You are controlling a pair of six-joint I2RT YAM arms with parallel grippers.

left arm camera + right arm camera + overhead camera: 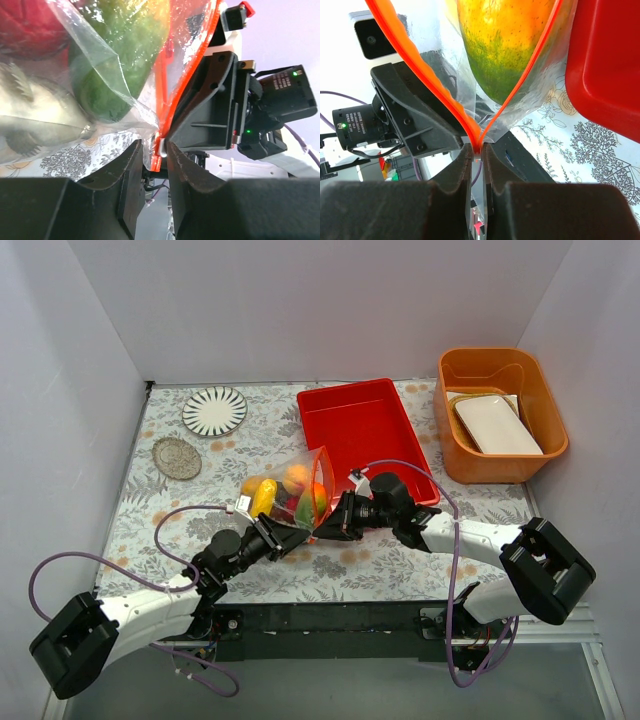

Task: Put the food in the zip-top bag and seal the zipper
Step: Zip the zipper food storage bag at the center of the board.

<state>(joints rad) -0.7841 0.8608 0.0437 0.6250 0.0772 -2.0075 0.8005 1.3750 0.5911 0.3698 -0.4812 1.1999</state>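
The clear zip-top bag point(285, 472) lies in the middle of the table and holds the food: a green-red mango point(312, 505), a yellow fruit point(263, 496) and an orange fruit point(297, 474). The left wrist view shows the mango point(117, 60), a silver fish point(35, 115) and a red apple point(25, 25) inside. The zipper point(326, 478) spreads open in a V point(435, 85). My left gripper point(155, 150) is part open at the zipper's near end point(162, 95). My right gripper point(477, 148) is shut on the zipper where the two strips meet. In the top view, the left gripper point(290, 535) and the right gripper point(335, 525) are close together.
A red tray point(365, 425) lies just behind the bag and shows at the right wrist view's edge point(610, 65). An orange bin point(500, 365) with a white dish point(497, 425) stands at the back right. A striped plate point(214, 410) and a round coaster point(177, 457) lie at the back left.
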